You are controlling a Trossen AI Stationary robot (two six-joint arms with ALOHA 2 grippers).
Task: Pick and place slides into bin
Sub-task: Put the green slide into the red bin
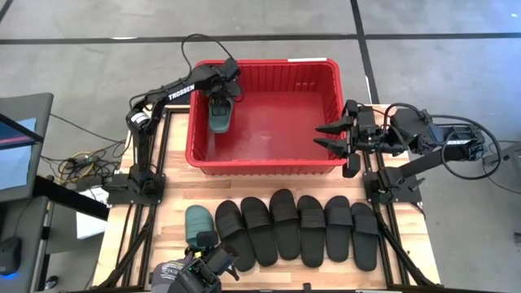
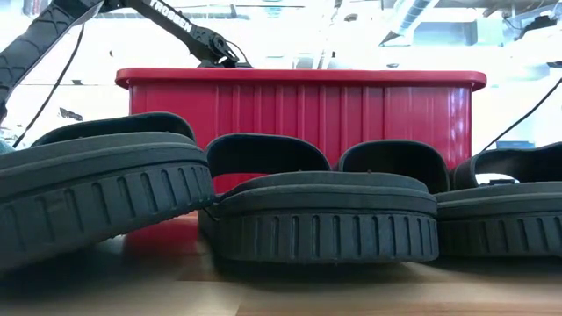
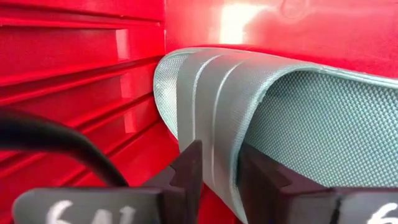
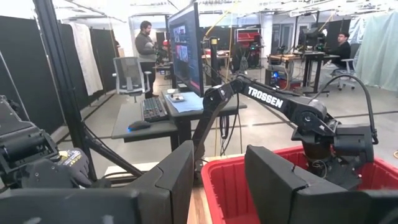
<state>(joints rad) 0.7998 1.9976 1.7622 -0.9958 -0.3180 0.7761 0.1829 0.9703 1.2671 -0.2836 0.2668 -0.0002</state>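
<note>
Inside the bin (image 1: 269,159), at its far-left corner, one sage-green slide (image 1: 221,114) sits with the left pincer (image 1: 223,91) right over it. In the left wrist view its fingers (image 3: 186,168) bracket the strap (image 3: 214,124) edge with the jaws part open; can't tell if they have let go or just pinch lightly. Looks like the release step, judging by the slide being down in the bin. Risk: if the strap drags on a finger as the arm lifts, the slide could come up with it or tip against the ribbed wall. The arm is also close to the rim, so a sloppy retreat could clip it. Bin contents otherwise: nothing else seen, bare red floor. On the table (image 1: 122,244) in front of the bin lie the rest: one green slide (image 1: 198,222) at the left end, then a row of six black slides (image 1: 297,229) side by side, touching. Right pincer (image 1: 328,137) waits over the bin's right edge, jaws partly open, empty. A gloved hand (image 1: 183,275) shows at the near table edge by the green slide.
</note>
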